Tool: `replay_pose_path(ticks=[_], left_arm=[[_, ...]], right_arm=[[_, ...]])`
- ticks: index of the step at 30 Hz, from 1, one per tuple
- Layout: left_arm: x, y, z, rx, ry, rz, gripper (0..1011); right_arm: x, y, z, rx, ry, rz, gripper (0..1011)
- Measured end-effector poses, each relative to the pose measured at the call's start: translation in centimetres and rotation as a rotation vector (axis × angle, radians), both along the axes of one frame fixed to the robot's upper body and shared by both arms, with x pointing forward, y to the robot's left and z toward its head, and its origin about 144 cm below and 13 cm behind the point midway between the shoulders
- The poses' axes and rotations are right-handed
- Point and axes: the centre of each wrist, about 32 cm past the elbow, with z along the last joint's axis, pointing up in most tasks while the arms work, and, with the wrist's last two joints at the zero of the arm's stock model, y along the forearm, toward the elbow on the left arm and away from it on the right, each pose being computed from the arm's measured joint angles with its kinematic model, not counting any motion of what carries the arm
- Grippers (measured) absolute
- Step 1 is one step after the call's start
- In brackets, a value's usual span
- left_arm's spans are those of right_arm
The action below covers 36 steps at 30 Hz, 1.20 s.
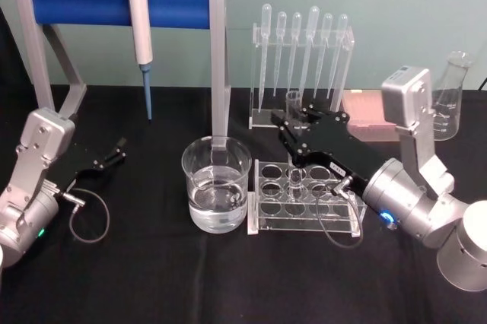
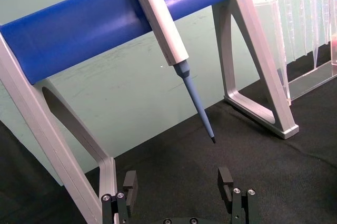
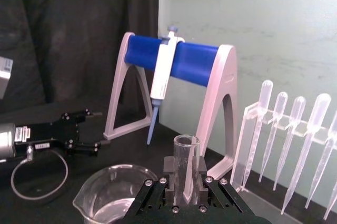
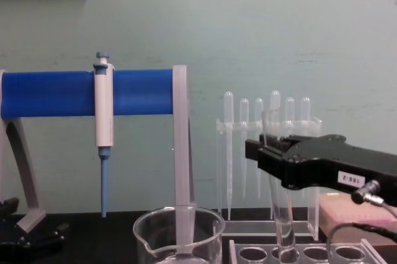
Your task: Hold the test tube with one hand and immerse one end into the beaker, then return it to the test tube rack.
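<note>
A: From the head view, where do we see the test tube (image 1: 293,138)?
B: Clenched in our right hand (image 1: 291,128), standing in the clear rack (image 1: 304,206) just beside the beaker (image 1: 216,184) on the black table (image 1: 152,278). Our left hand (image 1: 122,149) rests well apart, near the blue stand (image 1: 114,1).

A: And our wrist views?
B: Left fingers (image 2: 130,182) spread apart, holding nothing; right fingers (image 3: 168,169) touching the tube.

A: Chest view?
B: The tube's bottom sits in a rack hole, slightly tilted.
</note>
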Motion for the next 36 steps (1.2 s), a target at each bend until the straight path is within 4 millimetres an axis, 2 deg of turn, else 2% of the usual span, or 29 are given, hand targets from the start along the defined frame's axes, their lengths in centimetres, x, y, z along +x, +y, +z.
replay_pose_path(ticks=[20, 27, 28, 31, 32, 35, 36], left_arm=[[0.0, 0.0, 0.0, 0.0, 0.0, 0.0, 1000], [0.0, 0.0, 0.0, 0.0, 0.0, 0.0, 1000], [0.0, 0.0, 0.0, 0.0, 0.0, 0.0, 1000], [0.0, 0.0, 0.0, 0.0, 0.0, 0.0, 1000], [0.0, 0.0, 0.0, 0.0, 0.0, 0.0, 1000], [0.0, 0.0, 0.0, 0.0, 0.0, 0.0, 1000], [0.0, 0.0, 0.0, 0.0, 0.0, 0.0, 1000]], right_arm=[[0.4, 0.3, -1.6, -0.065, 0.066, 0.018, 242], [0.0, 0.1, -1.4, -0.065, 0.064, 0.016, 466], [-0.3, -0.1, -1.3, -0.064, 0.062, 0.009, 528], [-1.1, -0.6, -1.3, -0.062, 0.063, -0.004, 589], [-1.6, -0.9, -1.3, -0.061, 0.067, -0.012, 650], [-2.8, -1.7, -1.4, -0.06, 0.073, -0.028, 710], [-3.6, -2.2, -1.4, -0.058, 0.076, -0.04, 768]])
